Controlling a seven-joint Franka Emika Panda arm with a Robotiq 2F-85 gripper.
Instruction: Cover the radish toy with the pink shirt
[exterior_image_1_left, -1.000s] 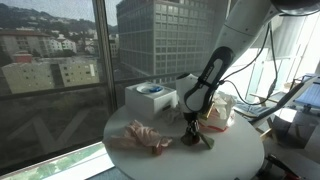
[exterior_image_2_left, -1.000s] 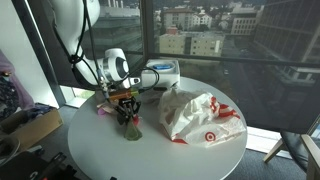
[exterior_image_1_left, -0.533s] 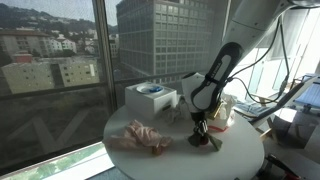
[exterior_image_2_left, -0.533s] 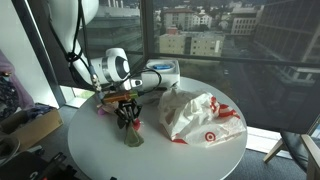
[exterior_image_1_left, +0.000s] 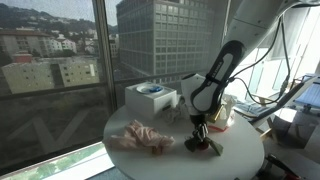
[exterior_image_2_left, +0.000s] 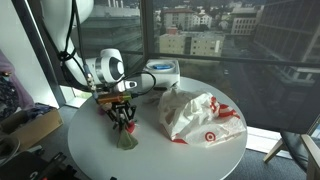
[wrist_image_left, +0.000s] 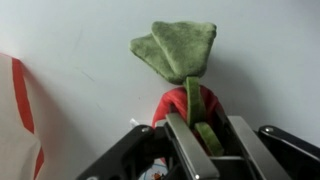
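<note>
The radish toy (wrist_image_left: 178, 104) lies on the round table, red body under my gripper and green leaves (wrist_image_left: 172, 48) pointing away. It shows in both exterior views (exterior_image_1_left: 206, 146) (exterior_image_2_left: 127, 140). My gripper (wrist_image_left: 205, 125) stands just above it (exterior_image_1_left: 200, 130) (exterior_image_2_left: 124, 121). Its jaws are slightly parted, with one green leaf strip lying loosely between them and a dark gap beside it. The pink shirt (exterior_image_1_left: 140, 137) lies crumpled on the table a short way from the toy. The arm partly hides it in an exterior view (exterior_image_2_left: 104, 106).
A white box with a blue top (exterior_image_1_left: 150, 97) (exterior_image_2_left: 162, 72) stands at the table's window side. A whitish plastic bag with red trim (exterior_image_2_left: 198, 115) (exterior_image_1_left: 218, 112) (wrist_image_left: 15, 110) lies close beside the toy. The white table (exterior_image_2_left: 190, 160) ends near tall windows.
My gripper carried the radish toy a little further from the shirt. The jaws have parted since.
</note>
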